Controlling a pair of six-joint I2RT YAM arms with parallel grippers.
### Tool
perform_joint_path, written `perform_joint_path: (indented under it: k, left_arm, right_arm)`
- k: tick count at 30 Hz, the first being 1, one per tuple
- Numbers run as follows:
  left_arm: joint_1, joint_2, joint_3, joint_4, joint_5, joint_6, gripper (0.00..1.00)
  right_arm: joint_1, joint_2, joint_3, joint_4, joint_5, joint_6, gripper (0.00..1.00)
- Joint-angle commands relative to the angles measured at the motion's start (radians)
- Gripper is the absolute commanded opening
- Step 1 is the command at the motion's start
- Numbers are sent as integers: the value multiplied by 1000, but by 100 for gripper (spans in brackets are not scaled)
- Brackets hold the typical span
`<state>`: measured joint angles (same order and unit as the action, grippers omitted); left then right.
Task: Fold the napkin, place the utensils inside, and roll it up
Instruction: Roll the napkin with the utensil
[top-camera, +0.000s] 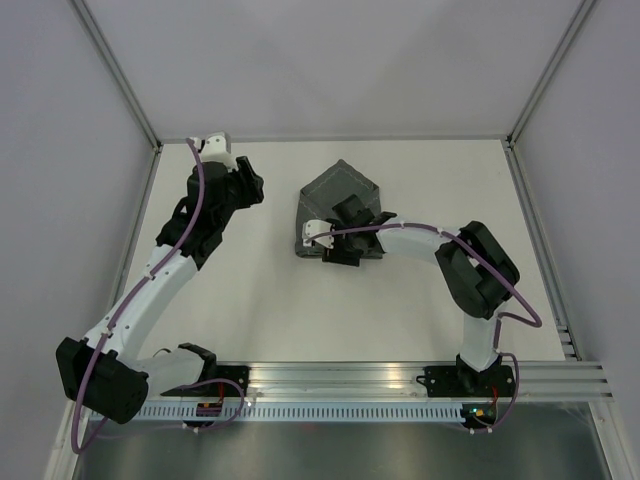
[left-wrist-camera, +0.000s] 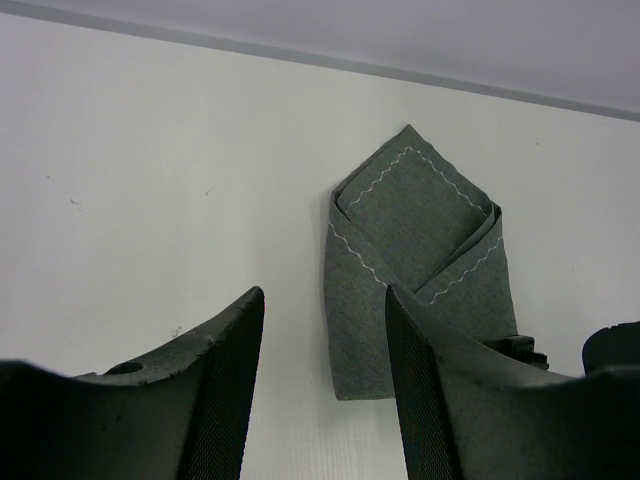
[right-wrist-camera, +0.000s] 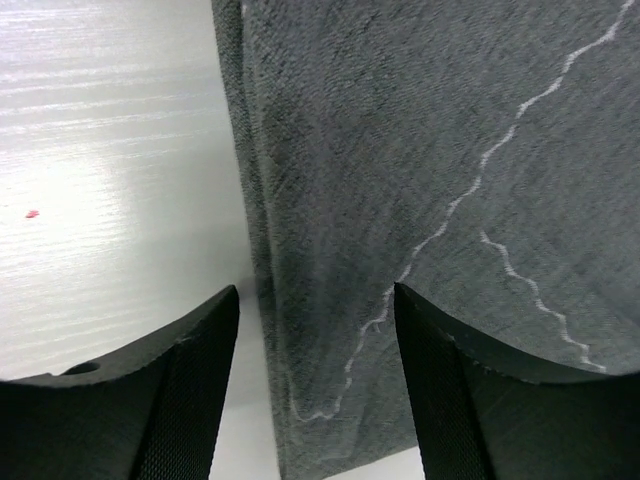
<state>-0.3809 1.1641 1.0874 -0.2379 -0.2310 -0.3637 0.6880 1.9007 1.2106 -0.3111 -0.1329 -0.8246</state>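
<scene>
Looking down from above, finds the napkin (top-camera: 340, 192) on the white table (top-camera: 400, 310), in the far middle part, folded into a pocket shape with its point toward the far side. Shows, in the left wrist view, two flaps crossing over the front of it, each with a pale wavy stitched line along the hem, and a smaller pointed layer between them at the top. Keeps the straight bottom edge toward the arms.

Finds the right gripper (top-camera: 335, 250) low over the middle of the napkin's near edge, with the jaws wide apart. Sees between these jaws, in the right wrist view, the near edge of the grey cloth and a strip of bare table just beside it; grips nothing. Cannot tell whether the fingertips touch the cloth. Notes also a tiny red speck (right-wrist-camera: 32, 213) on the table, further to the left.

Finds the left gripper (top-camera: 250, 185) well apart from the napkin, over the far left part of the table. Stands with the jaws moderately apart, bare table and part of the napkin between them, the napkin ahead and a little to the right.
</scene>
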Motion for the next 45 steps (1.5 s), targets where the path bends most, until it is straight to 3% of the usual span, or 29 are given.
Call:
perform_joint_path:
  k: [1,13,25,38,45]
  left_arm:
    - [7,-14,23,2,24,52,57]
    - [7,0,-41,40,114,48,57]
    - [-19,-76,-113,74,119,45,54]
    - [-223,-222,-268,103,-64,97,52]
    - [-393,-224,-397,218,-119,172,51]
  right_arm:
    - [-1,34,26,6,-7,-48,69]
    - [-18,93,52,-106,-31,-94,52]
    - [-44,172,141,-314,-146,-107,23]
    - [-130,208,233,-565,-352,-140,18]
    - [-166,264,288,-683,-425,-179,18]
